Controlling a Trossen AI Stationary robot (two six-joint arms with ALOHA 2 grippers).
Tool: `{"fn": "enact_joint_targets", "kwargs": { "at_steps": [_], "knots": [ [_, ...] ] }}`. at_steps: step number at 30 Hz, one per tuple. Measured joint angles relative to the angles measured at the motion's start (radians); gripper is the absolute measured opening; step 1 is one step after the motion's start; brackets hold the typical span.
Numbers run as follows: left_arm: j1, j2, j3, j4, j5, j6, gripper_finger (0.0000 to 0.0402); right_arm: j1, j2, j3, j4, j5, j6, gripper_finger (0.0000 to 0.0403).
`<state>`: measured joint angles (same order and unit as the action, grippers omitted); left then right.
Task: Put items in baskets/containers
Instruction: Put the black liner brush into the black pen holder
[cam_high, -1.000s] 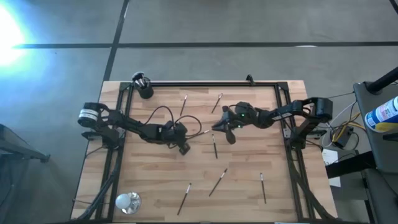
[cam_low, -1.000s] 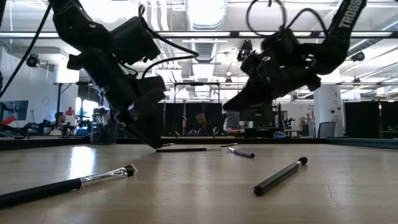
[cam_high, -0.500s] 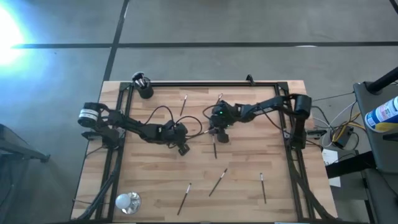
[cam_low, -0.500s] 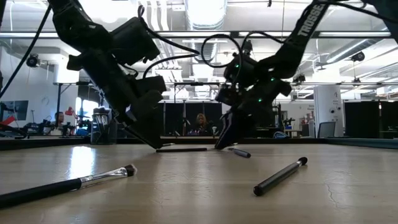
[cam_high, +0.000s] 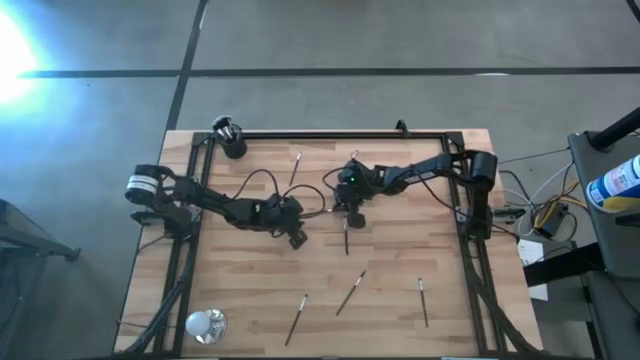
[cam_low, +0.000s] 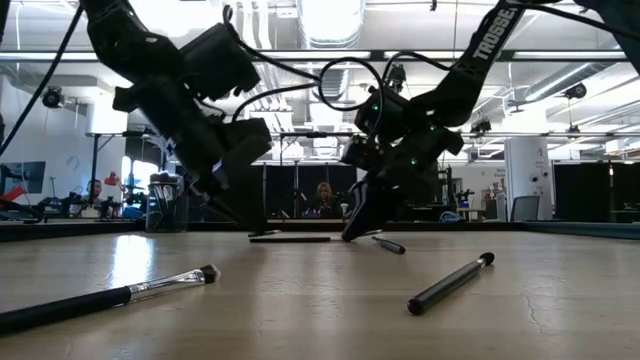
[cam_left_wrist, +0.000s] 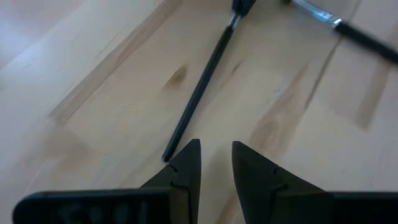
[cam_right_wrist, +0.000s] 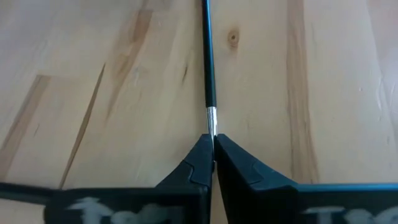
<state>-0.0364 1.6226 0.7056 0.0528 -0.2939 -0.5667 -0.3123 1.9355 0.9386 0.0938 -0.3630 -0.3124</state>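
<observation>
- The black cup stands at the far left corner of the table, with something already standing in it, though what cannot be made out.
- At least six brushes lie loose on the wood, so I judge most of the task undone.
- The right gripper is down at mid-table, its fingers pinched nearly together on the silvery ferrule of a thin dark brush. The brush lies flat on the wood.
- That brush's long axis runs straight away from the right gripper, in line with its fingers. The handle stretches ahead and the bristle end is hidden at the fingers.
- The left gripper hovers close by, just left of centre, its fingers a narrow gap apart and holding nothing.
- The handle end of that same dark brush lies right at its fingertips, slanting away from them.
- Other brushes lie scattered along the near edge, and two more towards the far edge, well apart from the cup.
</observation>
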Motion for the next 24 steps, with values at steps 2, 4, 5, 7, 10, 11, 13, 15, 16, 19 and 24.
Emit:
{"fn": "enact_joint_targets", "kwargs": {
  "at_steps": [2, 4, 5, 7, 10, 11, 13, 15, 16, 19, 24],
  "knots": [
    [0.002, 0.000, 0.017, 0.001, 0.013, 0.000, 0.0083, 0.000, -0.015, -0.002, -0.017, 0.000, -0.005, 0.0010],
    [0.003, 0.000, 0.035, -0.001, 0.019, 0.000, 0.0083, 0.003, -0.032, -0.008, -0.033, -0.001, -0.011, 0.0010],
    [0.004, 0.000, 0.046, -0.002, 0.025, 0.006, 0.0083, 0.006, -0.040, -0.008, -0.036, -0.001, -0.015, 0.0009],
    [0.005, 0.000, 0.066, -0.008, 0.039, 0.017, 0.0083, 0.012, -0.057, -0.008, -0.044, -0.001, -0.026, 0.0009],
    [0.005, 0.000, 0.087, -0.043, 0.045, 0.034, 0.0083, 0.028, -0.072, -0.008, -0.050, -0.001, -0.034, 0.0009],
    [0.006, 0.000, 0.093, -0.056, 0.045, 0.041, 0.0083, 0.034, -0.075, -0.008, -0.054, -0.001, -0.036, 0.0009],
    [0.010, 0.000, 0.102, -0.073, 0.044, 0.043, 0.0083, 0.048, -0.085, -0.009, -0.057, -0.001, -0.039, 0.0009],
    [0.014, 0.000, 0.105, -0.081, 0.046, 0.043, 0.0083, 0.060, -0.099, -0.009, -0.063, -0.002, -0.040, 0.0009],
    [0.016, 0.000, 0.106, -0.082, 0.053, 0.043, 0.0083, 0.066, -0.104, -0.009, -0.063, -0.002, -0.040, 0.0009],
    [0.021, 0.000, 0.111, -0.081, 0.112, 0.044, 0.0083, 0.081, -0.123, -0.009, -0.068, -0.001, -0.041, 0.0008],
    [0.022, 0.000, 0.123, -0.083, 0.191, 0.060, 0.0083, 0.099, -0.151, -0.008, -0.063, -0.001, -0.048, 0.0008]
  ]
}}
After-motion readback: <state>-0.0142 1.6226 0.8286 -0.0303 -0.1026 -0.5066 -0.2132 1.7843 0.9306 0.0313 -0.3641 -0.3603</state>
